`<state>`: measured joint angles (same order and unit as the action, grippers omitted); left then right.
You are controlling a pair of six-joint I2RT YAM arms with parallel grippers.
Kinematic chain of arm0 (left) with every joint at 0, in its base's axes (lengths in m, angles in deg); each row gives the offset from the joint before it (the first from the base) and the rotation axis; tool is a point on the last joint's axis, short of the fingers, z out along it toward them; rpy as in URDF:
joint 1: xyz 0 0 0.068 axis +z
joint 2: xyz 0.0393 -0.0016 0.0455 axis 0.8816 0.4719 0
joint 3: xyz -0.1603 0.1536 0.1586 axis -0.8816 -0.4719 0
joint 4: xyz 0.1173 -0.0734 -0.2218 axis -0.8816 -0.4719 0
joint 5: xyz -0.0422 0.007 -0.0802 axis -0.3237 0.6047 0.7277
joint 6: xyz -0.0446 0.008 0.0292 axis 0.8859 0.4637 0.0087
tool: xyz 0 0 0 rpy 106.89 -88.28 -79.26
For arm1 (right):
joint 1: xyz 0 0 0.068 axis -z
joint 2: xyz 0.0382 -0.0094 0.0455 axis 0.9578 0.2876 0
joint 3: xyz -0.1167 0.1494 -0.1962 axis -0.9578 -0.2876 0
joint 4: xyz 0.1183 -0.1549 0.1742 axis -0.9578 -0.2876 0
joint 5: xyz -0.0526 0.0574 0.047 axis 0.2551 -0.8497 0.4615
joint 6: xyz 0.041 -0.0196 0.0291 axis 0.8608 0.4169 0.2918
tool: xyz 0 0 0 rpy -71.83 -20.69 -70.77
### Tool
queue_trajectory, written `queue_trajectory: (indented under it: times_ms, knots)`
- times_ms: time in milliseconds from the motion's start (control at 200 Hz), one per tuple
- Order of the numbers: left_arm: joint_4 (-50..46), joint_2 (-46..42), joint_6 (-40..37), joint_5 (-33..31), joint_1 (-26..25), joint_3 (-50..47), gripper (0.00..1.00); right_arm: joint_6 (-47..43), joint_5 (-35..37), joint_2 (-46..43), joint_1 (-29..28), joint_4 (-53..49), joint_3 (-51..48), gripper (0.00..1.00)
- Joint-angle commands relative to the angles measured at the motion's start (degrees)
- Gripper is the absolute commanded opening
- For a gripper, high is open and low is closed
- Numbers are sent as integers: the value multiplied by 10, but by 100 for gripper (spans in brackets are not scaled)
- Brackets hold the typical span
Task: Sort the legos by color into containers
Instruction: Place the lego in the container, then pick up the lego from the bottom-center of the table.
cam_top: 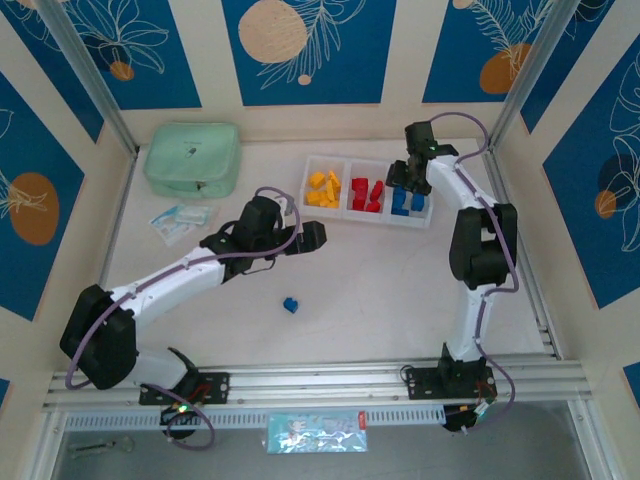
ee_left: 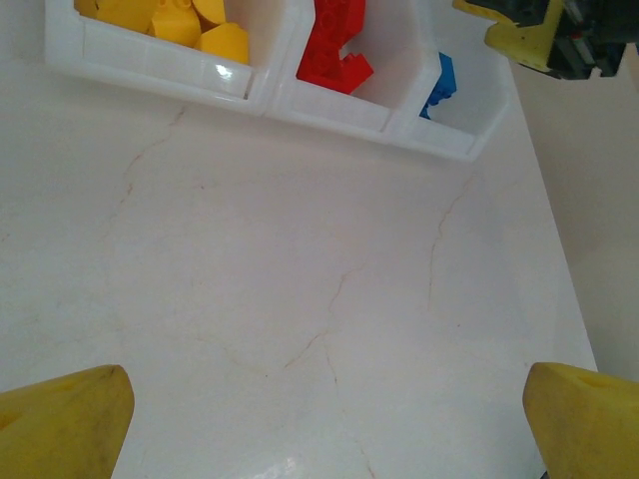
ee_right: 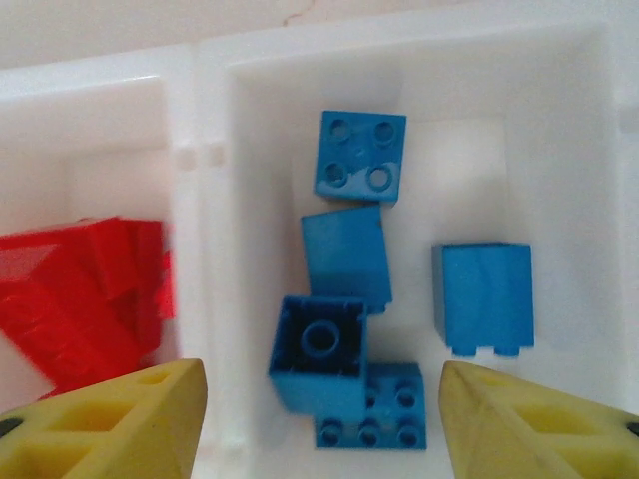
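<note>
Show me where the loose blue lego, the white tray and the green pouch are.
loose blue lego (cam_top: 291,305): top external view, on its upper face.
white tray (ee_left: 329,105): left wrist view, on the middle compartment's front wall.
mint-green pouch (cam_top: 192,158): top external view, middle of its top.

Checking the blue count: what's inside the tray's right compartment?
Five blue bricks lie in the right compartment, one of them hollow side up and overlapping another. Anything beneath them is covered, and the right hand hides the near corners.
</note>
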<state>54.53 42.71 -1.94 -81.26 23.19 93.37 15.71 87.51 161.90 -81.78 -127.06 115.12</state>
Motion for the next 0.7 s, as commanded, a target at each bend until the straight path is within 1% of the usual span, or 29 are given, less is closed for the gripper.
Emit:
queue_trajectory:
  times_ms: [0,50,175,415,485,535,600,695]
  knots:
    - [-2,-22,-16,4,7,1,100,15,-8,-74,-22,1,-45,65]
    - [-6,-29,-15,2,9,-9,100,21,-22,-96,-30,7,-72,66]
    - [-20,-53,-14,1,15,-35,100,36,-31,-145,-58,5,-130,69]
    - [-60,-121,-15,-29,18,-92,100,84,-48,-223,-137,-11,-227,75]
    - [-72,-141,-12,-37,20,-108,100,109,-60,-241,-174,-15,-248,76]
    - [-83,-154,-8,-44,20,-118,100,122,-54,-248,-202,-15,-258,77]
    - [-100,-172,-6,-54,20,-128,100,146,-44,-252,-245,-16,-271,78]
    - [-123,-196,1,-69,20,-143,100,180,-53,-250,-298,-3,-291,79]
